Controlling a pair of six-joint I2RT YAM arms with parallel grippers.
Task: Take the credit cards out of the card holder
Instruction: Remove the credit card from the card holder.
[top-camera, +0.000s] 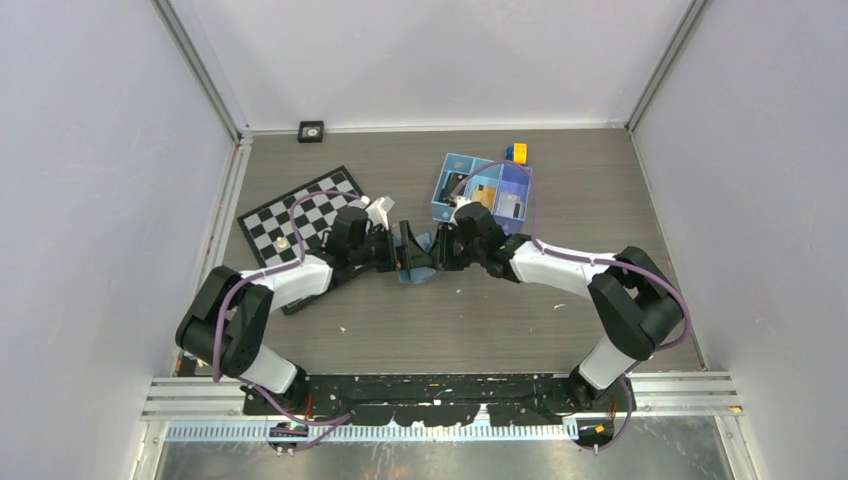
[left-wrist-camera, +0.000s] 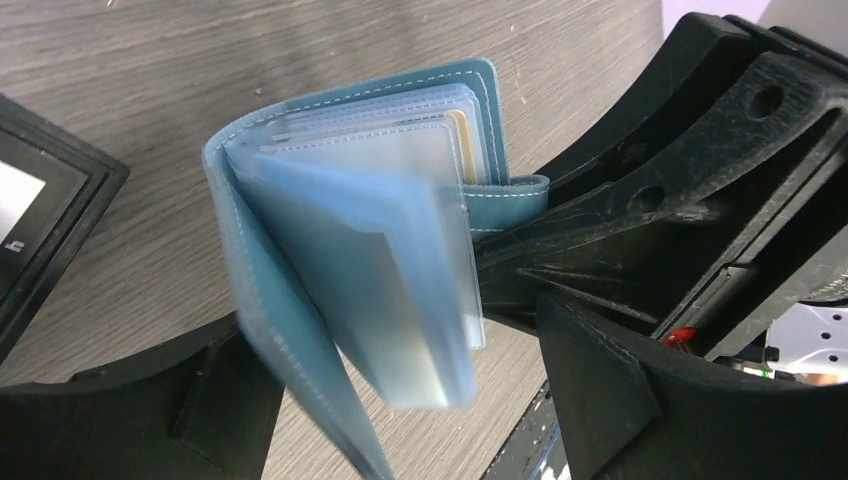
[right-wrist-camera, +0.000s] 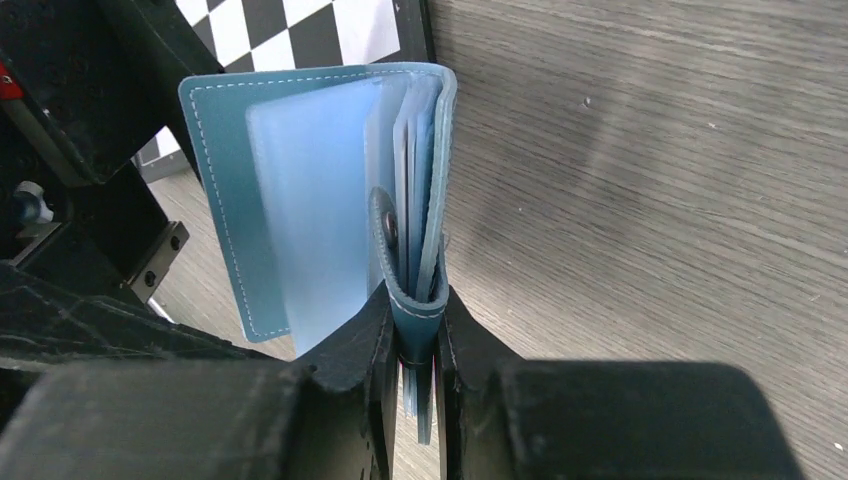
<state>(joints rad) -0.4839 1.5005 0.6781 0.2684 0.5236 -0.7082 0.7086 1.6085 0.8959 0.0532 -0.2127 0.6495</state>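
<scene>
Light-blue flat stitched two-panel card holder is up off the surface, on edge between the two grippers, about mid-surface in the top view. It hangs open. One cover stands away from the other, and the clear plastic sleeves fan out between them, partly blurred. The orange-tan edge of a thin credit card shows inside one sleeve; whether the other sleeves hold cards cannot be told.

Right gripper: jaws pinching the holder's lower edge, cover plus snap tab.

Left gripper: jaws spread wide, one on either side of the open holder. The loose cover hangs just in front of the lower-left finger; contact cannot be told.

- Black-and-white chequered board lies flat, just left of the left gripper.
- Blue three-compartment box tray sits just behind the right gripper. It holds an orange-tan flat piece and a dark-and-grey one, both too small to identify.
- Small yellow-and-blue object sits just behind the tray's far corner.
- Small black square item sits at the back wall.
- Grey-brown wood-grain surface.
</scene>
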